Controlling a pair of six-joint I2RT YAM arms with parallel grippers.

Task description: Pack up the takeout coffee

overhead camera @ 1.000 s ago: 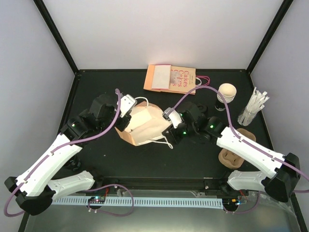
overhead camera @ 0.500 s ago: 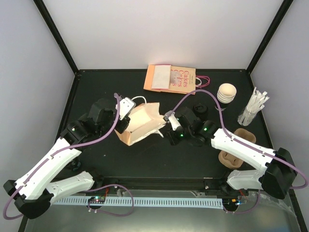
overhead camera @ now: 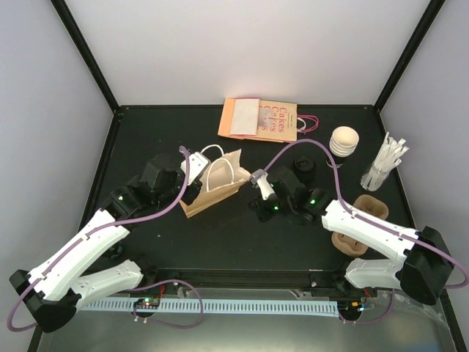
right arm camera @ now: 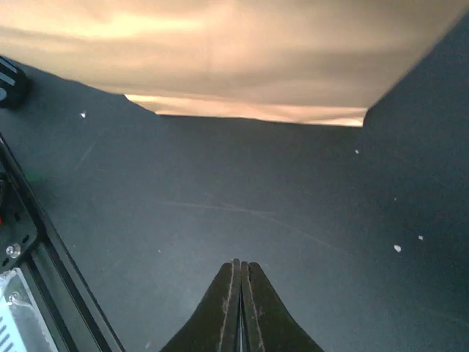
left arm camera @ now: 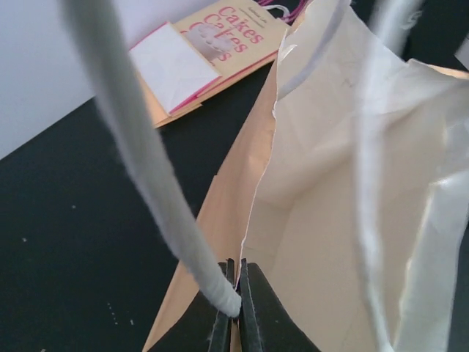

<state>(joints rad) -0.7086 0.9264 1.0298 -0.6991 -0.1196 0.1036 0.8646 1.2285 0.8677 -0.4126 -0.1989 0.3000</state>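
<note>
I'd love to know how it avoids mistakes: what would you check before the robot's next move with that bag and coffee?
1. Left gripper gripping the bag's handle: ok, shut on it.
2. Bag mouth open wide enough: ok, it is wide open.
3. Right gripper free to fetch the cup: ok, shut and empty over the table.
4. Cup in the bag: not ok, it stands at the back right, apart from the bag.
5. Straws apart from the cup: ok, they stand to its right.
</note>
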